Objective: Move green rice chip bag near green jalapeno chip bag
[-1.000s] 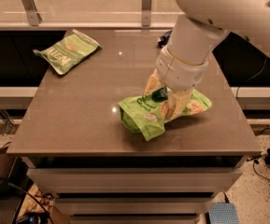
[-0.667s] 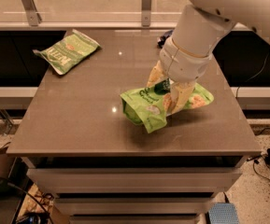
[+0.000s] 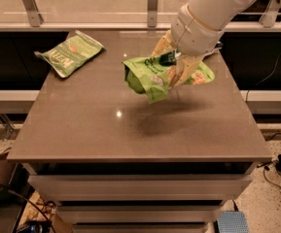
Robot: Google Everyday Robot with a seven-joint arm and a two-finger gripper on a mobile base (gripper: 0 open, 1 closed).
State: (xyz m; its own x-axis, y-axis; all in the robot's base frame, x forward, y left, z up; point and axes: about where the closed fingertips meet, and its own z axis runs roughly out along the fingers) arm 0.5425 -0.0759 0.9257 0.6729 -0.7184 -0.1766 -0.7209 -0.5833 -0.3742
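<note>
Camera view, items as we recorded them.

1. Grey-brown, smooth square tabletop [image 3: 130,135], set on a pale unit with drawer fronts [image 3: 140,191].
2. Pale-green flat jalapeno chip bag [image 3: 71,52], with whitish lettering. It lay flat at the far left corner of the tabletop, turned at an angle.
3. Lime-green puffy rice chip bag [image 3: 147,79], printed with round tan chips. We found it right of centre over the far half of the tabletop, crumpled and tilted, its lower corner hanging down. A soft shadow [image 3: 164,115] lay on the surface beneath it, and the bag appeared lifted clear of the table. It was well apart from the jalapeno chip bag, with bare tabletop between them.
4. Gripper [image 3: 176,64], with tan fingers, at the end of a thick white arm [image 3: 203,13] that reached in from the upper right. We noted the fingers closed together on the upper middle of the rice chip bag, pinching its crumpled material.
5. Metal rail with upright posts [image 3: 152,4], along the far edge behind the table.
</note>
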